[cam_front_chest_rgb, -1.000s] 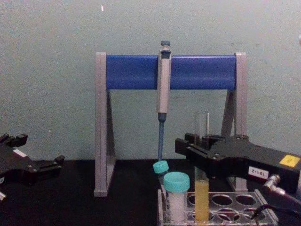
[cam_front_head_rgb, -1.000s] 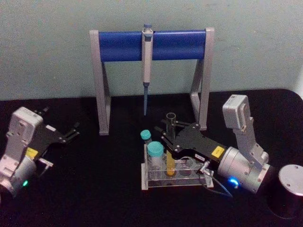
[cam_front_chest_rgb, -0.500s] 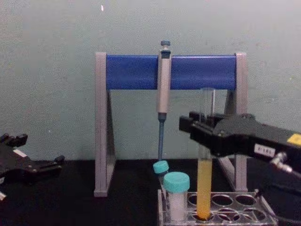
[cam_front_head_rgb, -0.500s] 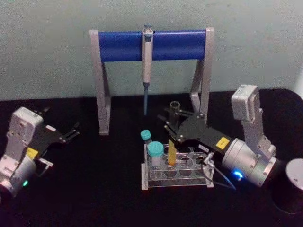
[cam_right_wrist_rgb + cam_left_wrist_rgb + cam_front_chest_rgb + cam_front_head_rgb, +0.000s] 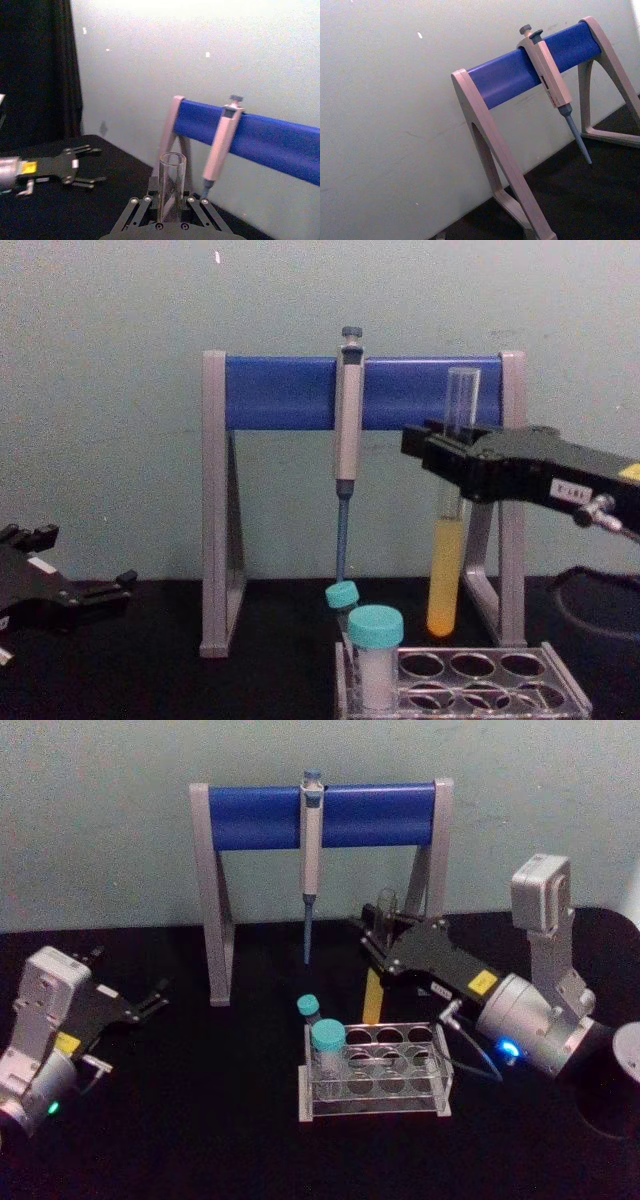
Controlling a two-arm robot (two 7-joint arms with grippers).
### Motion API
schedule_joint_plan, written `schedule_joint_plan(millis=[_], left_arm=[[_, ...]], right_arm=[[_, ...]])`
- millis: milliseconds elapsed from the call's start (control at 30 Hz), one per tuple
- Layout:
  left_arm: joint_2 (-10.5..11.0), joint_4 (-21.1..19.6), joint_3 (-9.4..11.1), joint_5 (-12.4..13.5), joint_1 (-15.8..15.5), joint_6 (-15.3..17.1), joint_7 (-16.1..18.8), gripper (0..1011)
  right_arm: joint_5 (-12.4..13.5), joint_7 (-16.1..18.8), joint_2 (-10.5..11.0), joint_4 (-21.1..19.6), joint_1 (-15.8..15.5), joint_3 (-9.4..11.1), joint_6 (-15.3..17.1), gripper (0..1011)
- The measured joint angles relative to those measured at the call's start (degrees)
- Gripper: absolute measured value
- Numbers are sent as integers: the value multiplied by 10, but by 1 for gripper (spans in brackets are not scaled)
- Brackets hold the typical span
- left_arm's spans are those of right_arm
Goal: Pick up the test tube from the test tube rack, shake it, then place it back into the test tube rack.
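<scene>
The light, slick, fragile tube (image 5: 447, 540) is held pinched high up by the right tool (image 5: 440, 448), right of centre; the left tool (image 5: 145, 1000) is parked spread at lower left.

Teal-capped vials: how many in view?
2. A short teal-capped vial with white contents stands at the clear plastic rack's front-left; a smaller teal-capped vial sits just behind it. None seem hidden.

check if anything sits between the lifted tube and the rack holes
Nothing visible does. The right tool holds the test tube above the empty holes of the test tube rack; the capped vials stand aside at its left end. The left tool is parked far left.
</scene>
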Motion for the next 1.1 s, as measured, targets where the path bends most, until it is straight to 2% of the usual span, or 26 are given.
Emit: schedule_joint_plan(millis=[367,633,867,1100], left_arm=[[0,0,0,0,0,0,0,1001],[0,0,0,0,0,0,0,1001],[0,0,0,0,0,0,0,1001],[0,0,0,0,0,0,0,1001]], right_arm=[[-2,-15,-18,50,39,11,6,233],[-6,-15,-24,65,47,11,7,233],[-9,-19,-19,61,41,18,7,233],[-9,-26,3,18,6,35,12,233]])
